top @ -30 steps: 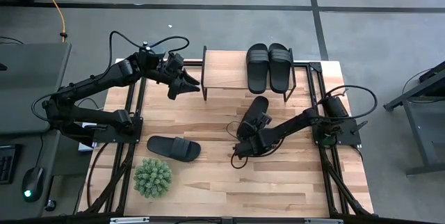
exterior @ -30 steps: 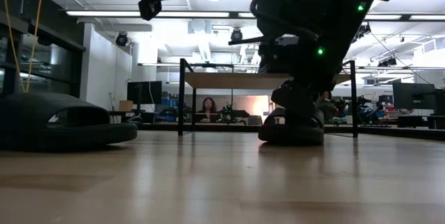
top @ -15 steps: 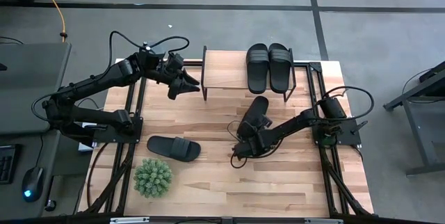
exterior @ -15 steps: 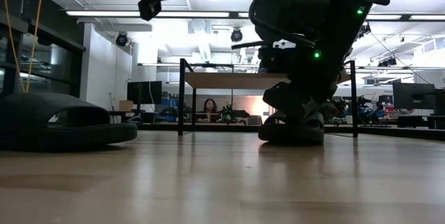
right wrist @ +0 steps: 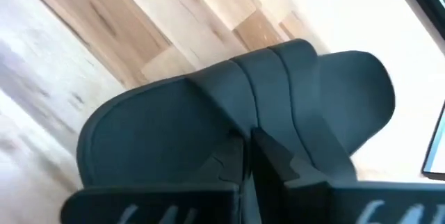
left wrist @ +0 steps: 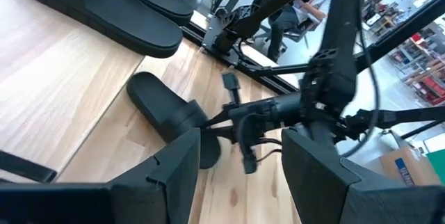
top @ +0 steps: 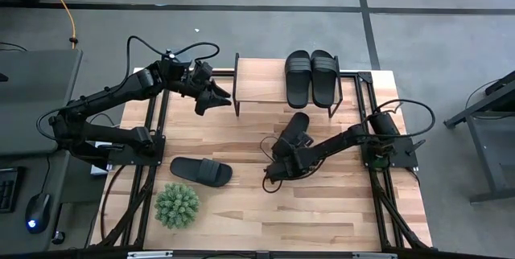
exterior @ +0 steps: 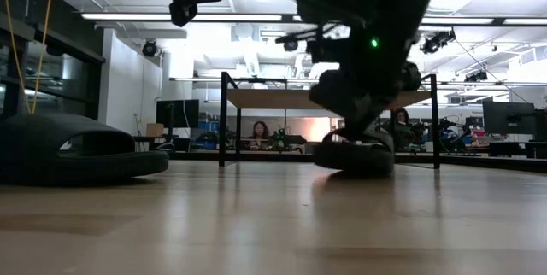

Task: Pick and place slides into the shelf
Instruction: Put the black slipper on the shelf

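Two black slides (top: 298,78) (top: 324,76) lie side by side on the right half of the shelf (top: 257,82), a wood plank on thin black legs at the table's far side. A third slide (top: 201,170) lies flat on the table at the near left. The fourth slide (top: 296,129) lies slantwise mid-table, and my right gripper (top: 286,148) is shut on it. My left gripper (top: 217,98) hangs open in the air just left of the shelf, with nothing between its fingers (left wrist: 174,175). My right gripper comes from above, pointing down, with its two fingers (right wrist: 229,165) closed together on the near edge of the slide's wide strap (right wrist: 259,123). The fingers themselves hide how much of the strap lies between them. The slide's sole (exterior: 355,160) is just lifting off the table.
A green potted plant (top: 177,204) stands at the near left corner, close to the loose slide. The left half of the shelf's top (top: 253,78) is bare wood. Black frame rails (top: 157,130) run along both sides of the table. People sit in the room beyond (exterior: 259,130).
My right gripper has shut on the mid-table slide's strap and shifted a little toward the table's left. The slide has moved slightly leftward with it, just lifting off the table.
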### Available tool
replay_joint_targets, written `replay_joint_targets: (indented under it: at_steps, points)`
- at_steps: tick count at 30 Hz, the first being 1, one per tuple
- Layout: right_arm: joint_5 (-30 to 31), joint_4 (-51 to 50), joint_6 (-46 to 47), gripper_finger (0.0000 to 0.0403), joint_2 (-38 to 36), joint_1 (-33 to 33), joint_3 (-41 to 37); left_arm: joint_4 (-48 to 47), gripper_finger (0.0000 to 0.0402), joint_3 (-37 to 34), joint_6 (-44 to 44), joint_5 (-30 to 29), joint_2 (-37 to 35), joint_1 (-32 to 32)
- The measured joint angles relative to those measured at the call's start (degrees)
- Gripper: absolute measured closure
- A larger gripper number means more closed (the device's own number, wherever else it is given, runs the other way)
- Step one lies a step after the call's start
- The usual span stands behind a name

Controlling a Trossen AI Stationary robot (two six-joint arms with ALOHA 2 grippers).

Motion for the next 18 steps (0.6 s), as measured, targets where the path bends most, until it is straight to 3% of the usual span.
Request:
replay_joint_targets:
  at_steps: [18]
  points:
    - [1.69,-8.31,-2.83,0.0403,-0.32,2.36,15.3,-0.26,0.0215,0.0,-3.01,0.0,0.0,0.0]
